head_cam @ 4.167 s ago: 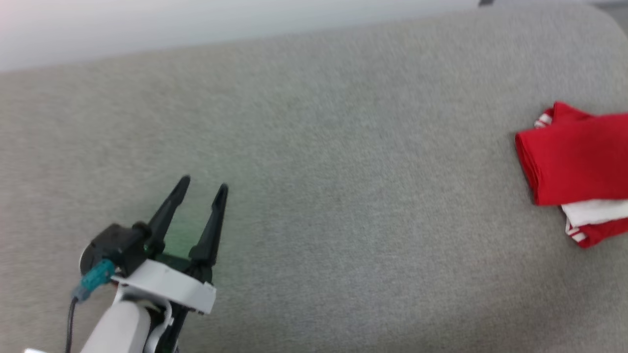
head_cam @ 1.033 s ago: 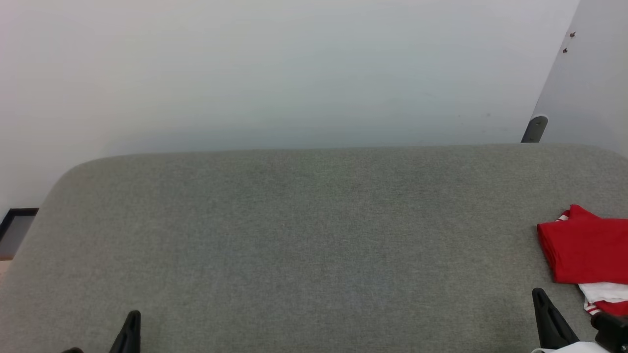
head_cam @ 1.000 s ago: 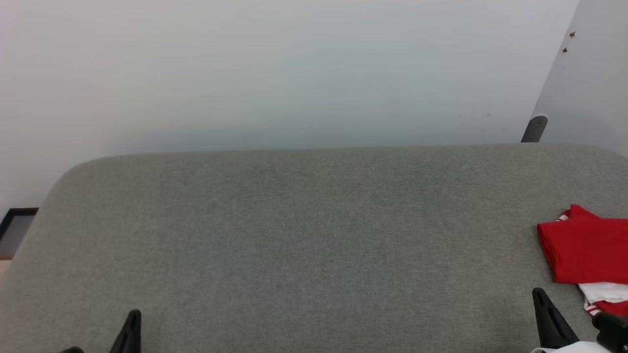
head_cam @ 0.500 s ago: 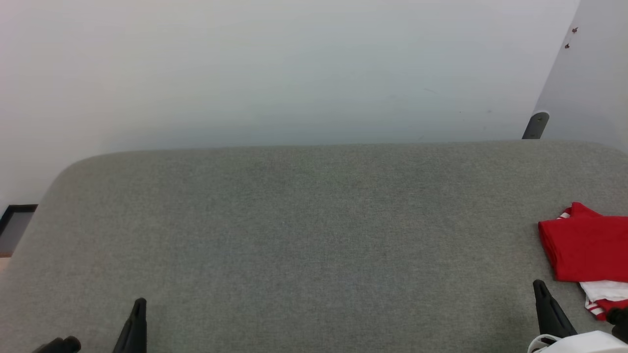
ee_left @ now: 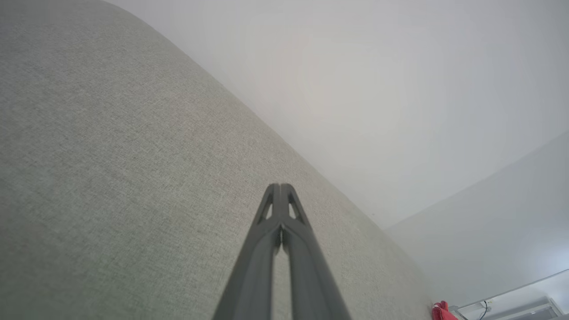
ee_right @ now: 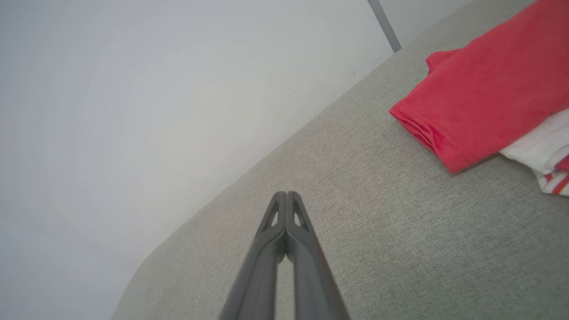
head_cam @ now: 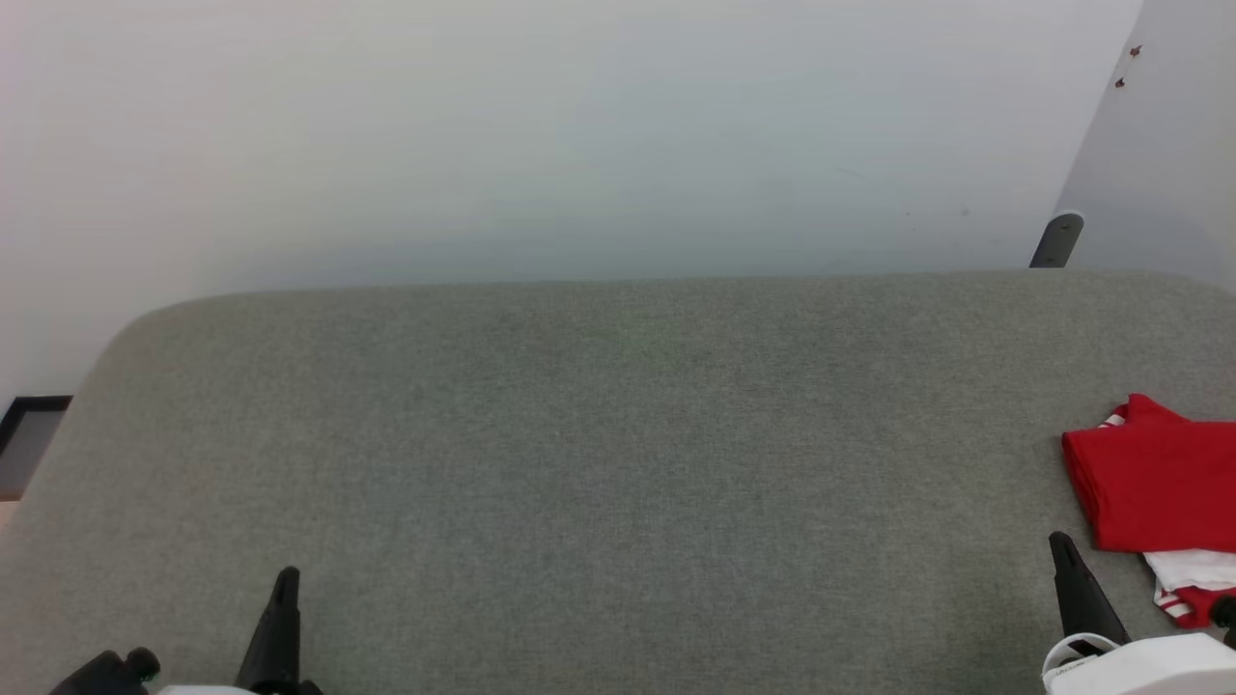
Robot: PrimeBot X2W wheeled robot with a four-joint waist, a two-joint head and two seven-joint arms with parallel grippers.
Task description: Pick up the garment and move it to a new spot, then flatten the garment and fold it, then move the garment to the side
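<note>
We see the shirt (head_cam: 1154,492) folded into a red bundle at the right edge of the cushion (head_cam: 618,434), lying flat on the grey fabric. A white panel with striped trim pokes out from under its near side. Our right gripper (ee_right: 286,194) is near it, just to its left, fingers pressed together with nothing between them. Our left gripper (ee_left: 280,186) is well apart, toward the cushion's other end, jaws likewise closed and empty. A pale wall (head_cam: 579,135) rises behind the cushion.
</note>
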